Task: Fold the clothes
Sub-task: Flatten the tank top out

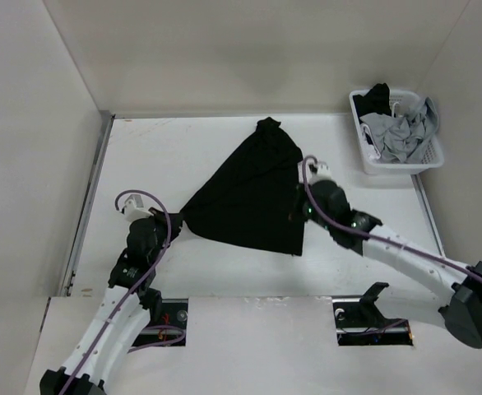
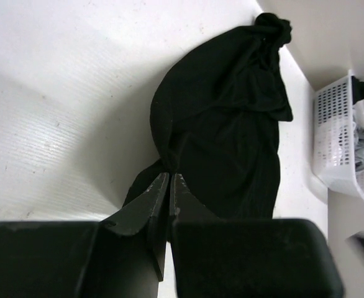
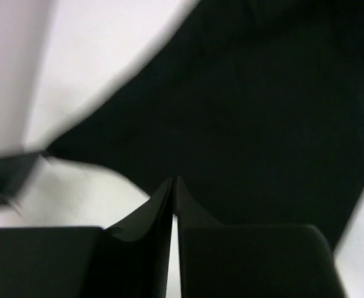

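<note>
- Left arm (image 1: 101,329): white links, black joints, purple cable (image 1: 131,195) looping beside it.
- Right arm (image 1: 405,255): same white-and-black build, purple cable.
- Fingers (image 2: 141,211): matte black, wedge-shaped.

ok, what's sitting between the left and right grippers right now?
Only the black T-shirt, stretched from the left gripper at its left corner to the right gripper at its right edge. The top view shows it.
</note>
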Robot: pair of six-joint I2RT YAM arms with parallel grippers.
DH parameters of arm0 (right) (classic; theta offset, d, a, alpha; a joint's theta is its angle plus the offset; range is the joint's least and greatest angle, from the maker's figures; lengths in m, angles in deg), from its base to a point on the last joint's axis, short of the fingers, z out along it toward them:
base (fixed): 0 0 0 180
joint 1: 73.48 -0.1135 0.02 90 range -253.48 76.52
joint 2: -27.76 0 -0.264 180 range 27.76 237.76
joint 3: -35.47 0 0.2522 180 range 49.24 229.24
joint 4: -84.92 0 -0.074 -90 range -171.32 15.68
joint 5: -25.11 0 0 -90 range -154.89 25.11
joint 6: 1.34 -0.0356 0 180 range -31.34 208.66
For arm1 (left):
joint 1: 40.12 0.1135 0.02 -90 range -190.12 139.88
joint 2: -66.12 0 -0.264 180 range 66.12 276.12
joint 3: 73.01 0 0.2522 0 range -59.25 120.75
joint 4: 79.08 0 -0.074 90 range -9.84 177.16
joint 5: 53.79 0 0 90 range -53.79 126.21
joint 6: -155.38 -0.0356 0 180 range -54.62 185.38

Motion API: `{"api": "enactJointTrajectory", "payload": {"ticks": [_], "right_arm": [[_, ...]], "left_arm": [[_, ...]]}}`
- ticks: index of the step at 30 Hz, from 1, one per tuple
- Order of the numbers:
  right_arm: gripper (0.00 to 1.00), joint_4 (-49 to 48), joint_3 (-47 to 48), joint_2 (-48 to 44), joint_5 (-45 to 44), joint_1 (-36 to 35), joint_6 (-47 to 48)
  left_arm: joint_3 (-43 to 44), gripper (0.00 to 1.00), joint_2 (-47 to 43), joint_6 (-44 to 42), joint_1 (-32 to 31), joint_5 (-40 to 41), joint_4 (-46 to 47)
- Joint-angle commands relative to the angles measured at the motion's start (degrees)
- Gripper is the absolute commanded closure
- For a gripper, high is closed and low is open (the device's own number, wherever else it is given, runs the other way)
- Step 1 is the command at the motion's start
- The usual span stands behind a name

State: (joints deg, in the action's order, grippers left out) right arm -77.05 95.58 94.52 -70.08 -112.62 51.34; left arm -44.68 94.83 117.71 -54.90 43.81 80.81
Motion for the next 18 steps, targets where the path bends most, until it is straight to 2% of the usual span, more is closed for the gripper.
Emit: {"api": "enactJointTrajectory", "payload": {"ticks": [1,4,6,9,13,18], "right_arm": [[0.84,12.0,-10.8,-6.2,-12.3,-4.2,-10.8],[0.58,22.1,-15.7,-15.2,-16.7,-11.2,-21.5],[0.53,25.4,-17.3,-17.4,-17.9,-13.7,-25.9],[0.52,25.2,-18.7,-16.3,-18.0,-14.8,-28.9],[0.55,20.3,-18.9,-10.6,-17.1,-14.4,-28.2],[0.58,14.8,-20.4,-8.0,-16.3,-11.8,-28.0]], "left_arm": [[-1.0,1.00,-2.9,0.0,-0.5,0.9,0.4],[-2.0,1.00,-4.0,-0.4,-1.6,1.2,0.2],[-2.4,1.00,-4.4,-0.3,-2.0,1.5,0.7],[-2.4,1.00,-4.1,-0.4,-2.9,1.3,1.9],[-2.3,0.99,-3.2,-0.8,-4.1,1.1,3.1],[-2.8,0.99,-2.6,-0.9,-4.8,1.0,4.1]]}}
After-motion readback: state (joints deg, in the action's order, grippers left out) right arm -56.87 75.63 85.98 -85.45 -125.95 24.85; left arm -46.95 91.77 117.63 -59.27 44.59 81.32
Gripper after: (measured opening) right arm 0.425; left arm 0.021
